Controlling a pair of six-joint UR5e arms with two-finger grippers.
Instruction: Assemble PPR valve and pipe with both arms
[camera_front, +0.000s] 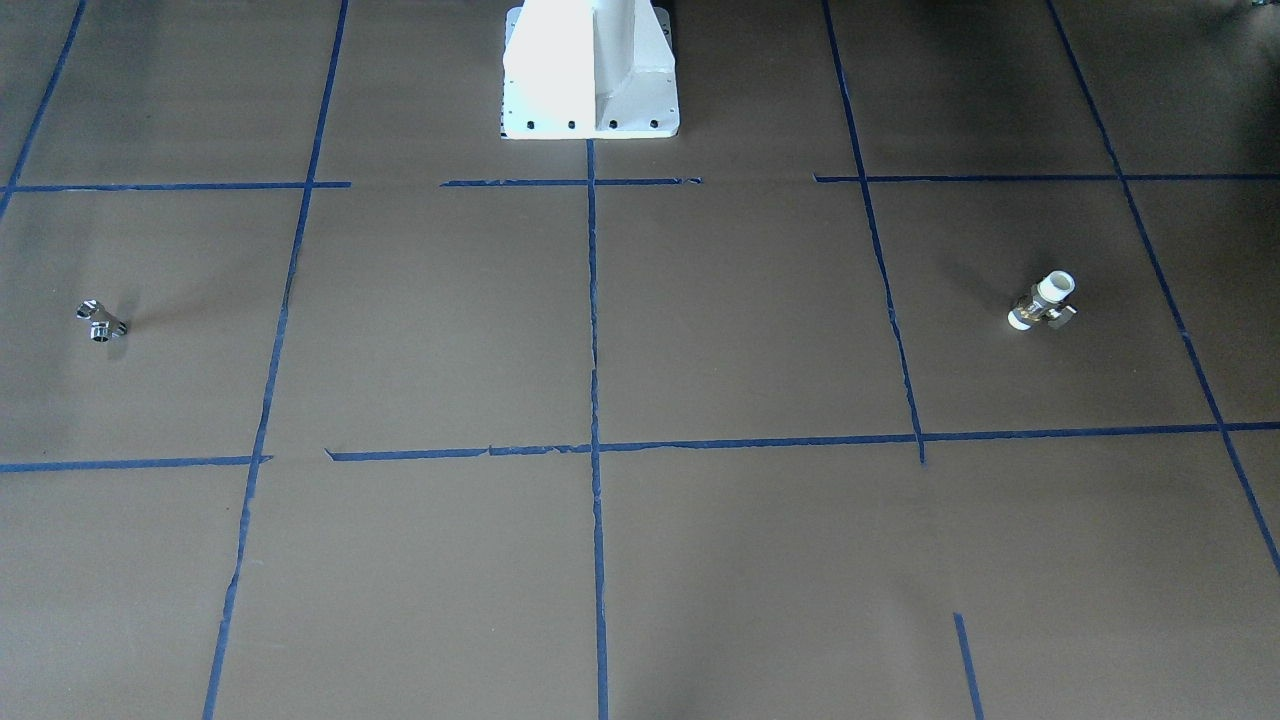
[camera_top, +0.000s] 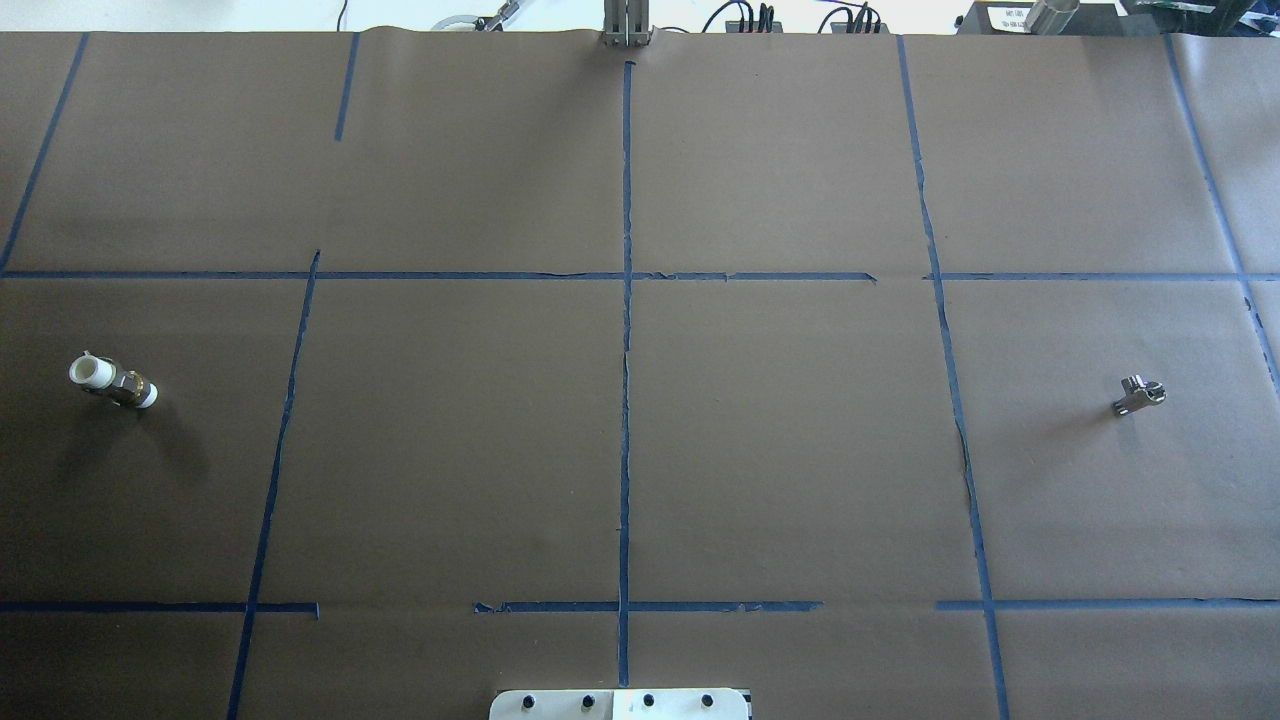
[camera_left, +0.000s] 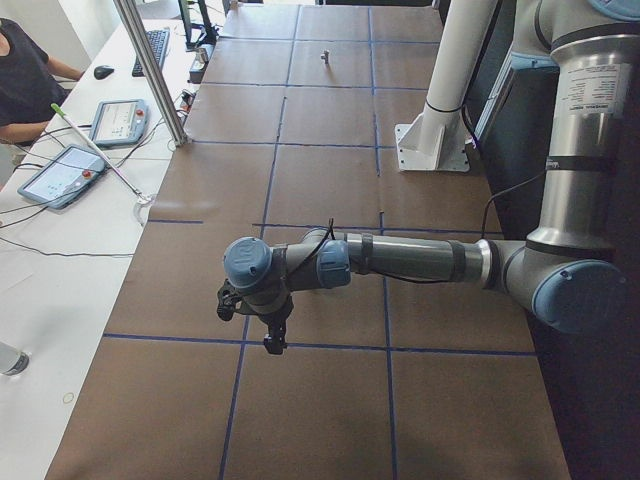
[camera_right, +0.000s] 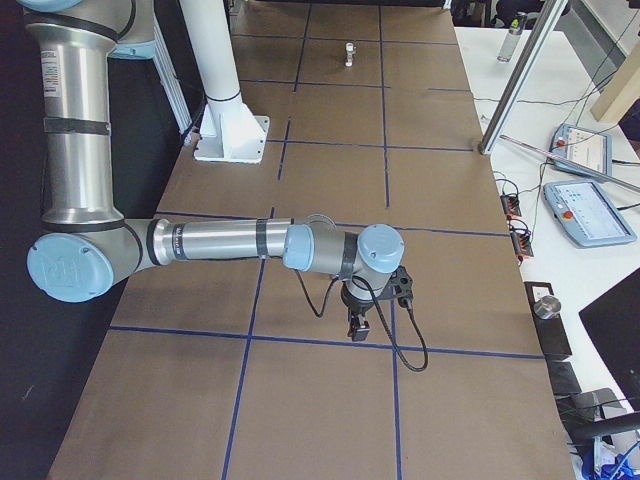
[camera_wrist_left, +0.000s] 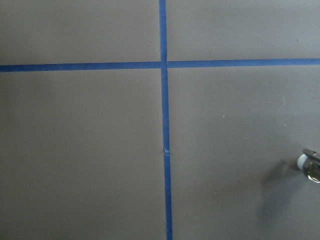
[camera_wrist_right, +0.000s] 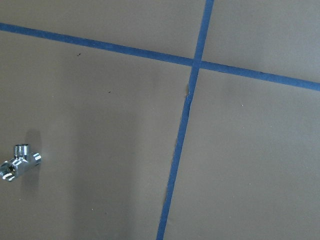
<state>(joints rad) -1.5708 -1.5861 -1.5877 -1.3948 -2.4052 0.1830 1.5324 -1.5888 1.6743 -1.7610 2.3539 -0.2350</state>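
Note:
The PPR valve (camera_front: 1043, 302), with white ends and a metal middle, lies on the brown paper at the robot's far left; it also shows in the overhead view (camera_top: 113, 383) and at the right edge of the left wrist view (camera_wrist_left: 311, 165). The chrome pipe (camera_front: 100, 321) lies at the far right and shows in the overhead view (camera_top: 1138, 395) and the right wrist view (camera_wrist_right: 19, 161). The left gripper (camera_left: 272, 340) and the right gripper (camera_right: 358, 328) show only in the side views, hanging above the table. I cannot tell whether they are open or shut.
The white pedestal (camera_front: 590, 70) stands at the robot's side of the table. Blue tape lines (camera_top: 626, 300) cross the brown paper. An aluminium post (camera_left: 150, 70), tablets (camera_left: 62, 172) and a person (camera_left: 25, 80) are on the operators' side.

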